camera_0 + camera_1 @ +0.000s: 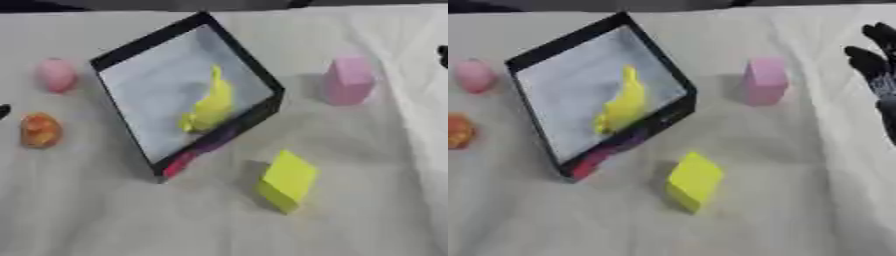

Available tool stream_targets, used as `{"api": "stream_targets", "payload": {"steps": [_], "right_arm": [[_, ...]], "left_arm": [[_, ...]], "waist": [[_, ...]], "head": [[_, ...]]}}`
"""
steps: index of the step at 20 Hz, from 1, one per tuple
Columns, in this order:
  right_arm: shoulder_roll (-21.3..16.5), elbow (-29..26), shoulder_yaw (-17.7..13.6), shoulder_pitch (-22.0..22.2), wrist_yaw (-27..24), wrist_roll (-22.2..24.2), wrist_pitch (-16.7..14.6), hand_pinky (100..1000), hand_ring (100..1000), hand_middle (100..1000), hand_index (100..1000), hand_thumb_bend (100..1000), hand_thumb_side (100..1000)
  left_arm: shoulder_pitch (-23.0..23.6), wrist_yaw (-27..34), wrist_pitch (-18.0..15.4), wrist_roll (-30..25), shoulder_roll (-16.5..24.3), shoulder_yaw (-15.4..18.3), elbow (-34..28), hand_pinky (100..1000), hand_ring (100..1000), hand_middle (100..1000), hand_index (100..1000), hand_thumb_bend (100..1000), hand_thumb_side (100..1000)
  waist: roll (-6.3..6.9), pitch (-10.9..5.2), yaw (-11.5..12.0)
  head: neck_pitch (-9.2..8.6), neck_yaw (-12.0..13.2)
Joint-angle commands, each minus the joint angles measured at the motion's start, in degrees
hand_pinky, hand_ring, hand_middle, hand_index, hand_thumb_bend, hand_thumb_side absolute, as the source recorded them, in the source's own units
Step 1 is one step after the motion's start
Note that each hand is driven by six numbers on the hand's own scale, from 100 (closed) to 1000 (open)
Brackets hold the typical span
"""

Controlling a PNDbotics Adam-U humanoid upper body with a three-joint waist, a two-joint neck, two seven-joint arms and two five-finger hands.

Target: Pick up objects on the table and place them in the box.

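A black-walled box [254,67] with a pale floor sits at the centre-left of the cloth-covered table, and a yellow banana-shaped object [210,104] lies inside it. In front of the box stands a yellow block [287,181]. To the box's right is a pink block [348,80]. A pink rounded object [57,75] and an orange rounded object [39,130] lie to its left. My right hand [877,65] hangs at the right edge, fingers relaxed and holding nothing, apart from the pink block. Only a dark tip [4,111] shows at the left edge; I cannot tell what it is.
A white cloth [367,200] covers the table, wrinkled toward the right side. A dark strip runs along the far edge.
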Motion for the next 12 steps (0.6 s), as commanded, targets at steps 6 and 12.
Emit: {"api": "stream_targets", "payload": {"steps": [6, 12], "right_arm": [[-3.1, -0.5, 0.1, -1.1, -0.4, 0.0, 0.4, 978, 914, 1000, 1000, 100, 524], [-8.5, -0.8, 1.6, -1.8, 3.3, 2.6, 2.4, 967, 895, 989, 1000, 100, 523]], "left_arm": [[0.2, -0.2, 0.2, 0.4, 1.7, 0.8, -1.1, 888, 965, 995, 1000, 336, 1000], [0.4, -0.7, 0.3, 0.4, 2.0, 0.8, -1.8, 888, 965, 995, 1000, 332, 1000]], "waist": [[-0.22, -2.10, -0.1], [-0.47, -1.50, -0.1]], "head": [[-0.51, -0.1], [-1.14, 0.2]]}}
